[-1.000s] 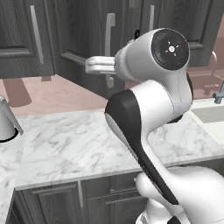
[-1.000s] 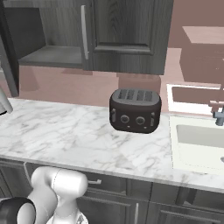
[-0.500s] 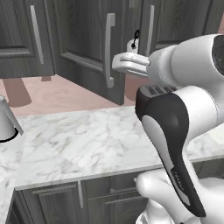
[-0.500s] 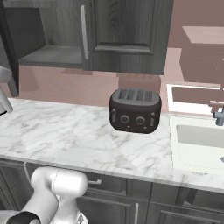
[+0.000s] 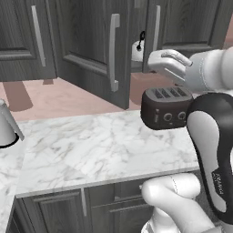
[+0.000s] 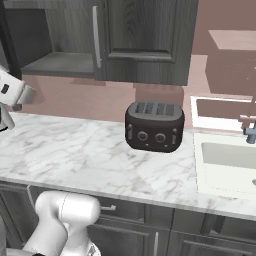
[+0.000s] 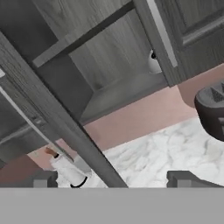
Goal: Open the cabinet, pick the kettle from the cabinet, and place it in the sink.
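The cabinet (image 5: pixel 91 50) stands with one door swung open toward me, its silver bar handle (image 5: pixel 113 52) facing out. Inside, on the shelf, the small silver kettle (image 5: pixel 136 49) with its black loop handle peeks out past the door; the hand view catches a sliver of the kettle (image 7: pixel 153 61) beside the closed door. My gripper (image 7: pixel 111 179) is open, fingertips wide apart, holding nothing, and looks at the open door's edge (image 7: pixel 65 127). My hand (image 5: pixel 166 63) hovers right of the kettle, above the toaster. The sink (image 6: pixel 227 162) lies at the far right.
A black toaster (image 5: pixel 166 107) sits on the marble counter (image 5: pixel 91 150) below the cabinet, left of the sink. A conical silver vessel (image 5: pixel 7 129) stands at the counter's left end. The faucet (image 6: pixel 248 130) rises behind the sink. The open door juts out over the counter.
My arm has swung right across the left base view, carrying the hand away from the open door to above the toaster. Door and kettle have not moved.
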Available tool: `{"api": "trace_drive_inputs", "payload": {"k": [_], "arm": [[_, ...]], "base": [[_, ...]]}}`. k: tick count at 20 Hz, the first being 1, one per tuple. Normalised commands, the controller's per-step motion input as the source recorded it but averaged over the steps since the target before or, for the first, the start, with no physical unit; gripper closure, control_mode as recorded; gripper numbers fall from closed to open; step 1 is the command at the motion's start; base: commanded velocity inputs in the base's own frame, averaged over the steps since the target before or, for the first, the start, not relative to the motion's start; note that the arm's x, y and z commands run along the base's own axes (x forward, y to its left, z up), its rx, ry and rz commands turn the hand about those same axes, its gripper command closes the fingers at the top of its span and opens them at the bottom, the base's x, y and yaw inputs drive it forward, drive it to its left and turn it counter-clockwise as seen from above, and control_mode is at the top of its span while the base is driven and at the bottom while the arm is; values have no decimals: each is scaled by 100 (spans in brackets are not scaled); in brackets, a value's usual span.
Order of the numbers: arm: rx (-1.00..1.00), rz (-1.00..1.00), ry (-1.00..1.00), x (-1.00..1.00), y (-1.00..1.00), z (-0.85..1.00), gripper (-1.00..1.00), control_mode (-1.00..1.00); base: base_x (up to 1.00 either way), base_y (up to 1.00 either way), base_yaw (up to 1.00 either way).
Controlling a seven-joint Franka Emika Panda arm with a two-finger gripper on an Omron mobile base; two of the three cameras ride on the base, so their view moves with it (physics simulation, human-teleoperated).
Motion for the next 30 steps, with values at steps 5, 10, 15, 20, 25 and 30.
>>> {"api": "trace_drive_inputs", "payload": {"k": [5,10,15,20,25,30], "arm": [[11,9,8,13,-26,0,-100,-100],[9,13,1,24,-2,0,-100,-100],[4,15,0,31,0,0,-100,-100],[4,14,5,33,4,-6,-100,-100],[4,10,9,31,5,-7,-100,-100],[9,11,8,29,4,-6,-100,-100]], "base": [[0,0,0],[0,0,0],[0,0,0],[0,0,0],[0,0,0],[0,0,0]]}}
